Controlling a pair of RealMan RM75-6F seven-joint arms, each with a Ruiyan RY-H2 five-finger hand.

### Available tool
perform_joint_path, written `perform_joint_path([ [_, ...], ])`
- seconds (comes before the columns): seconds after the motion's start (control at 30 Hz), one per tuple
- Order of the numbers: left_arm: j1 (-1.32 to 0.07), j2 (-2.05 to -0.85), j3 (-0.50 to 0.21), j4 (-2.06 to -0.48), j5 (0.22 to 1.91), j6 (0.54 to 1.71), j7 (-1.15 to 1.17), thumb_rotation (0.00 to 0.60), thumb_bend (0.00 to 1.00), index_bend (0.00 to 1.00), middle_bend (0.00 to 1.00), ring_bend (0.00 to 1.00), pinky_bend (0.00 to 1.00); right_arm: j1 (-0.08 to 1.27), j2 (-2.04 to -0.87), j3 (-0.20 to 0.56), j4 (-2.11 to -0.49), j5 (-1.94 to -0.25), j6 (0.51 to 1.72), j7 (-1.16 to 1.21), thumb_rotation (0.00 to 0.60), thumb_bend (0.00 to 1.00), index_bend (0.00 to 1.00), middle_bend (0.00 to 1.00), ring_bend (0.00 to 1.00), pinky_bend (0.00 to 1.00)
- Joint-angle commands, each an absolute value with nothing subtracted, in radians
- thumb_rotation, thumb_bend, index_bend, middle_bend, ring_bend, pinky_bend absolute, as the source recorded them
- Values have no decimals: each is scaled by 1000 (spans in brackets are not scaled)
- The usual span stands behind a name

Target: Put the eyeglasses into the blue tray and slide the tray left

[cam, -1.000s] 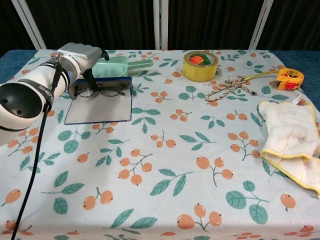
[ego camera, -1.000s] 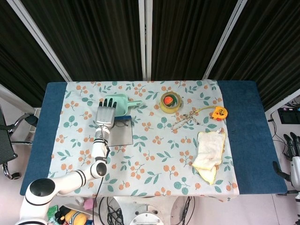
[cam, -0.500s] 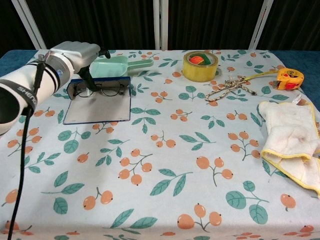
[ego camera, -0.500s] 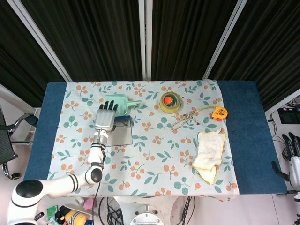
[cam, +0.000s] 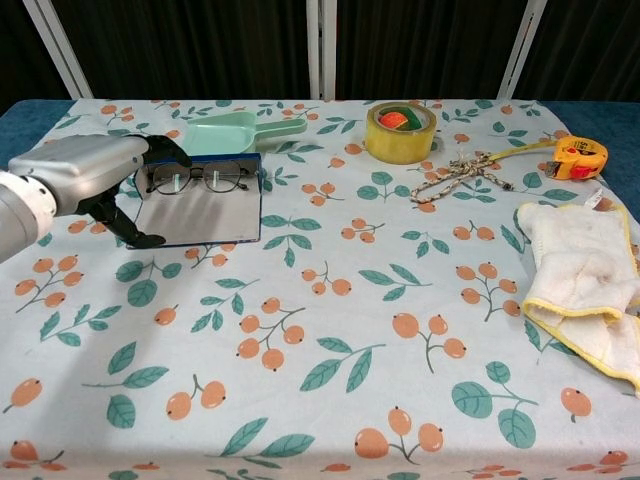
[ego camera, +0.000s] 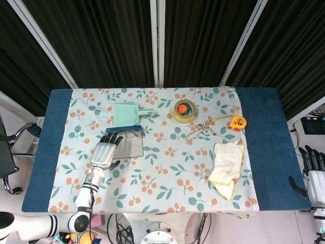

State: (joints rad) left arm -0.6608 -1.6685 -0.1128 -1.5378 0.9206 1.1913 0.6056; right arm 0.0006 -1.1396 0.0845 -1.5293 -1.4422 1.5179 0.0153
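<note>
Near the far-left corner of the surface [ego camera: 264,152], the blue tray [cam: 200,212] lies flat with the eyeglasses [cam: 198,179] resting inside it along its far wall. The left hand [cam: 85,175] hovers at the tray's left edge, fingers spread, holding nothing. The right hand [ego camera: 312,173] hangs beyond the surface's right edge, fingers apart and empty.
</note>
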Motion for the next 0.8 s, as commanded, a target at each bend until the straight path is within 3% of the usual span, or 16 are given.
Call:
perform_joint_path([
  [0.03,-659,-1676,-117,-1525,907,1173,606,600,186,170,65,54,159,-2,-1136,87,-1529,-1440,1523,17,600,220,0,0,0,0],
  [0.43,-701,-1685,-132,-1463,858,1042,606,600,179,192,64,55,159,-2,-1138,87,-1523,-1428,1511,23,600,220,0,0,0,0],
  [0.8,-708,-1719,-117,-1410,858,1068,661,600,179,256,64,54,159,0,-1141,87,-1518,-1426,1505,23,600,219,0,0,0,0],
])
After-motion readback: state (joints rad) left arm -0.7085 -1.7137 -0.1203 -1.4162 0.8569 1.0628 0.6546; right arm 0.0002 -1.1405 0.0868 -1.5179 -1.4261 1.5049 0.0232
